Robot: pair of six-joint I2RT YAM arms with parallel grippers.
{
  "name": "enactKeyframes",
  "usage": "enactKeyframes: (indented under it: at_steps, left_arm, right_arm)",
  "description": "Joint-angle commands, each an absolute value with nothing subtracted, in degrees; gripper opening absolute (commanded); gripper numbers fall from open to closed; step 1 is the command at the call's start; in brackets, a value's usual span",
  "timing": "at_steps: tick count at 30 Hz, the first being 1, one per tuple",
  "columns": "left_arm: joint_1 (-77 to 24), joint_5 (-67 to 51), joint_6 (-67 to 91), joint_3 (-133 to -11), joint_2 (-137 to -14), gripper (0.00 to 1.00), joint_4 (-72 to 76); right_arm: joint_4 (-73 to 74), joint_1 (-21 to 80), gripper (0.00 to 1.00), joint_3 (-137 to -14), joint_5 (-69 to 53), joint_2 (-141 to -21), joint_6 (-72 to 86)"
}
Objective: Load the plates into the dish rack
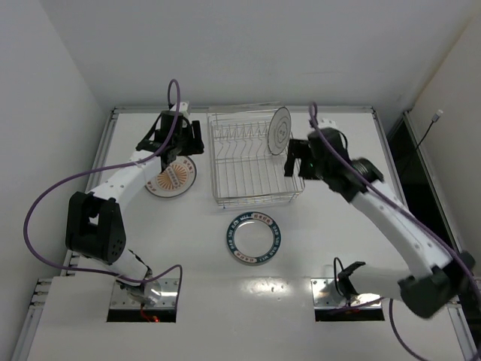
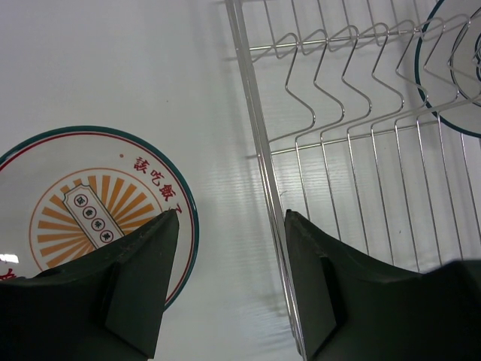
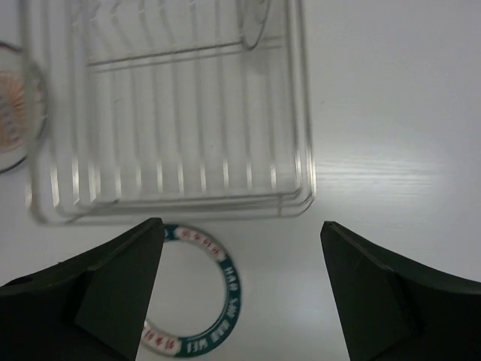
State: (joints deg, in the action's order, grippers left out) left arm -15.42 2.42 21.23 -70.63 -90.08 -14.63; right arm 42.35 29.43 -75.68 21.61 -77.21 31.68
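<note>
- Top view: one plate (image 1: 279, 129) stands in the rack (image 1: 255, 200), the sunburst plate (image 1: 174, 179) lies left of it, and the teal-rimmed plate (image 1: 254, 239) is in front. Your right gripper (image 1: 295, 162) hangs beside the standing plate; a swing could tip it.
- Left wrist: the left gripper (image 2: 231, 218) is partly open and empty, one finger over the rack's rail. Drop straight down and you snag wire.
- Right wrist: it gapes, holding nothing; the flat teal-rimmed plate could skid away.
</note>
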Motion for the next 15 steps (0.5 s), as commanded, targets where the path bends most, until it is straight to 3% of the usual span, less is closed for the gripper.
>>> enactKeyframes:
  at_steps: [1,7,11,15]
  left_arm:
    - [-15.6,2.6,20.6,-71.2,-87.5,0.56,-13.6]
    - [-15.6,2.6,20.6,-71.7,-88.1,0.56,-13.6]
    - [-15.6,2.6,20.0,-71.7,-88.1,0.56,-13.6]
    - [-15.6,3.2,20.0,-71.7,-88.1,0.56,-13.6]
  right_arm:
    - [39.5,29.3,0.83,-57.3,0.6,-63.8,40.0]
    - [21.3,30.1,0.85,-26.7,-20.8,-44.4,67.5]
    - [20.6,30.1,0.85,-21.3,-18.7,-40.4,74.6]
    - [20.1,29.4,0.85,-22.9,-16.4,-48.1,73.9]
